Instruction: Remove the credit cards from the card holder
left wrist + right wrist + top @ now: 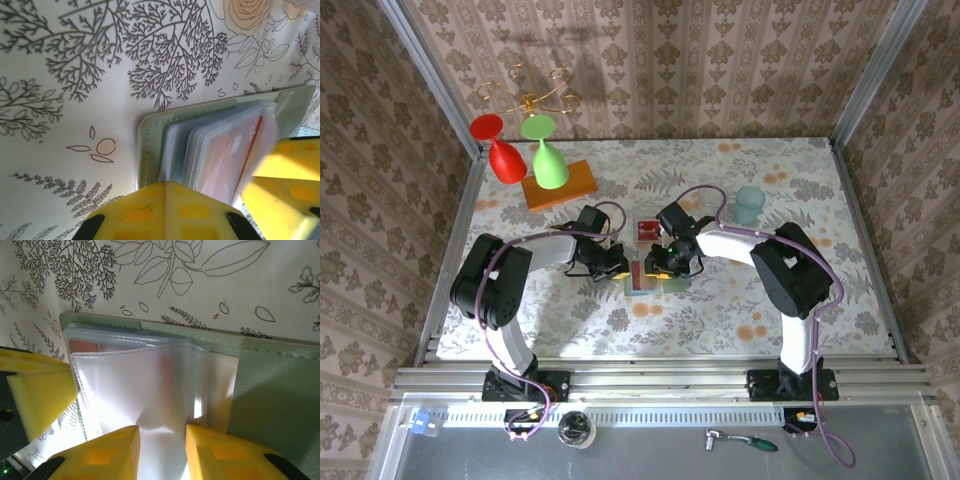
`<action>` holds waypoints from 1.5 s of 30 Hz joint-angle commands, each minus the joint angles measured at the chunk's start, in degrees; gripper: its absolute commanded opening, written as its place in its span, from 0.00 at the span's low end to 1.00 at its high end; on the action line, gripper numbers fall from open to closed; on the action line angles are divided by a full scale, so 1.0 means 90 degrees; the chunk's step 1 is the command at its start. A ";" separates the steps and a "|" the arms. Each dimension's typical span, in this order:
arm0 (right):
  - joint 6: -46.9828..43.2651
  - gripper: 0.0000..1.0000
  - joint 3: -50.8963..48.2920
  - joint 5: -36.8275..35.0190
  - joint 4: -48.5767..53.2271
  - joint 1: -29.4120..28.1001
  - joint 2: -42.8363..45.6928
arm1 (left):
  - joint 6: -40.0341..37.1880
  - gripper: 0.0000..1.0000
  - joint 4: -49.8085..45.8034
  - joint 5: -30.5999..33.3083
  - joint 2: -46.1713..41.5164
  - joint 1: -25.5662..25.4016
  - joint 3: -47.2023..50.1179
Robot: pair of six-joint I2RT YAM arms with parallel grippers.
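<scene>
The pale green card holder (650, 284) lies open on the flowered tablecloth between my two grippers. My left gripper (617, 268) is shut, its tips (165, 184) pressing on the card holder (150, 145) at its stitched edge. Clear sleeves fan up from it, and a red credit card (227, 155) shows through one. My right gripper (161, 432) is part open around a translucent sleeve (135, 385) lifted from the card holder (270, 390), with a red card (85, 346) showing underneath. Another red card (647, 228) lies on the cloth just beyond the holder.
A translucent teal cup (750, 205) stands at the back right. An orange wooden block (560, 184) at the back left carries a red glass (504, 158) and a green glass (549, 162). Metal frame rails edge the table.
</scene>
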State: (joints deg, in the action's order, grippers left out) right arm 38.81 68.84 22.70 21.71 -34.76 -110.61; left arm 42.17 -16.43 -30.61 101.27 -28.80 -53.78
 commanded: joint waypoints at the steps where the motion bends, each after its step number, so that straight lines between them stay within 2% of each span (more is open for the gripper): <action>1: -0.0054 0.32 -0.0114 -0.0285 0.0293 0.0045 0.0163 | -0.0128 0.02 -0.0313 0.0260 -0.0160 0.0026 -0.0159; 5: -0.0044 0.31 -0.0148 -0.0266 0.0255 0.0054 0.0171 | -0.0019 0.03 -0.0116 0.0135 -0.0357 0.0022 -0.0163; 10: -0.0029 0.29 -0.0198 -0.0223 0.0183 0.0073 0.0200 | 0.0326 0.10 0.0498 -0.0231 -0.0549 -0.0003 -0.0010; 26: 0.0025 0.27 -0.0276 -0.0180 0.0090 0.0094 0.0219 | 0.0621 0.30 0.1075 -0.0973 0.0004 -0.0179 -0.0021; 34: 0.0035 0.27 -0.0295 -0.0178 0.0069 0.0098 0.0227 | 0.0674 0.30 0.1139 -0.1128 0.0177 -0.0199 -0.0061; 45: 0.0034 0.27 -0.0357 -0.0225 0.0067 0.0113 0.0394 | 0.0694 0.23 0.1168 -0.1177 0.0218 -0.0262 -0.0128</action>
State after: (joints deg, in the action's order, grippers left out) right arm 38.87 66.87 22.65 20.97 -34.09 -109.36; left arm 48.03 -6.57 -39.92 102.83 -30.61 -53.93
